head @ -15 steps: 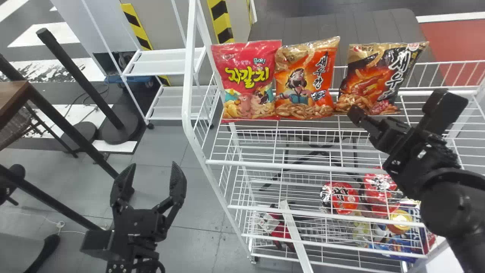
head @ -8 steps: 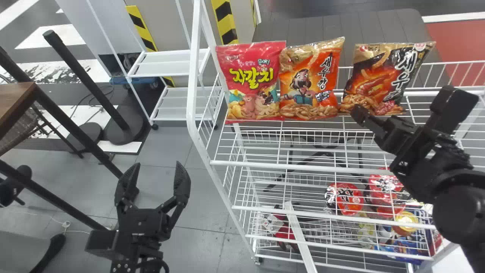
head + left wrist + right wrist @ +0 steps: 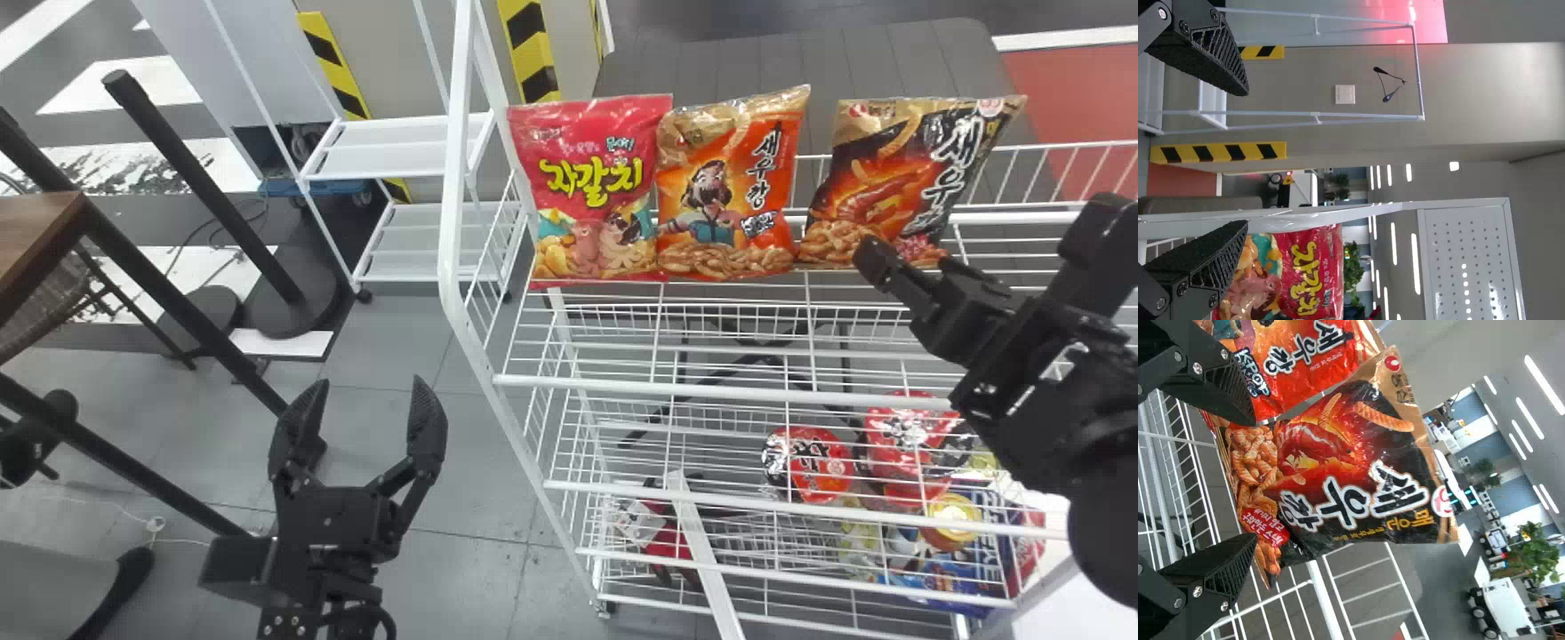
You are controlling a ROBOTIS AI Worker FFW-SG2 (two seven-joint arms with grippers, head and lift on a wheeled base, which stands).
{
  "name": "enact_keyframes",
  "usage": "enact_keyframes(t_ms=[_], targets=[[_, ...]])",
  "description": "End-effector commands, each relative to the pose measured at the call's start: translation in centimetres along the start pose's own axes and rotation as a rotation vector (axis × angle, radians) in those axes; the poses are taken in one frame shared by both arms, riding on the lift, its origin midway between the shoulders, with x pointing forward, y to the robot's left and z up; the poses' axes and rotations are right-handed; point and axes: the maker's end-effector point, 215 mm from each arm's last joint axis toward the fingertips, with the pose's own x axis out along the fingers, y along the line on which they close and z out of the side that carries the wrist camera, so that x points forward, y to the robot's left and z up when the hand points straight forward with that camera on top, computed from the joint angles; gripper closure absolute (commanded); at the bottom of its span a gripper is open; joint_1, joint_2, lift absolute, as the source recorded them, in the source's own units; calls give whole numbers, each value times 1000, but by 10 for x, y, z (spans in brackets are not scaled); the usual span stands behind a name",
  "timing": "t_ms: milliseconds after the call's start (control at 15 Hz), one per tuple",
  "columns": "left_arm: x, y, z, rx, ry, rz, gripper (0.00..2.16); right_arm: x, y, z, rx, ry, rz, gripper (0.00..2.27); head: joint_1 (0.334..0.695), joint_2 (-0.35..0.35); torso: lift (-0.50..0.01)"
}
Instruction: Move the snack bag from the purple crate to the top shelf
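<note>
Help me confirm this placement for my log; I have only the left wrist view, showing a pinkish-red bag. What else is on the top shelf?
Observer: Two more snack bags in the row: an orange one beside yours, then a black-and-gold one at the robot's right.

Operator: Is anything gripping that last one?

Observer: No. The right end effector is at its lower part, with the fingers spread apart.

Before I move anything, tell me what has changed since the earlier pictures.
The right gripper has moved rightward, open, away from the black snack bag. That bag, the orange bag and the red bag stay on the top shelf; the left gripper stays open, left of it.
</note>
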Motion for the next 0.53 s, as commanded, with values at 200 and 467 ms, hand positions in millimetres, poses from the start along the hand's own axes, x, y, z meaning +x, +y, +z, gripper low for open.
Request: enact_keyframes(t_ms=[200, 467], targets=[[1, -1, 1, -1, -3, -4, 134, -51, -45, 5, -121, -100, -83, 151, 695, 213, 3], [0, -3, 2, -4, -2, -6, 130, -91, -55, 41, -258, -191, -66, 117, 695, 179, 3]])
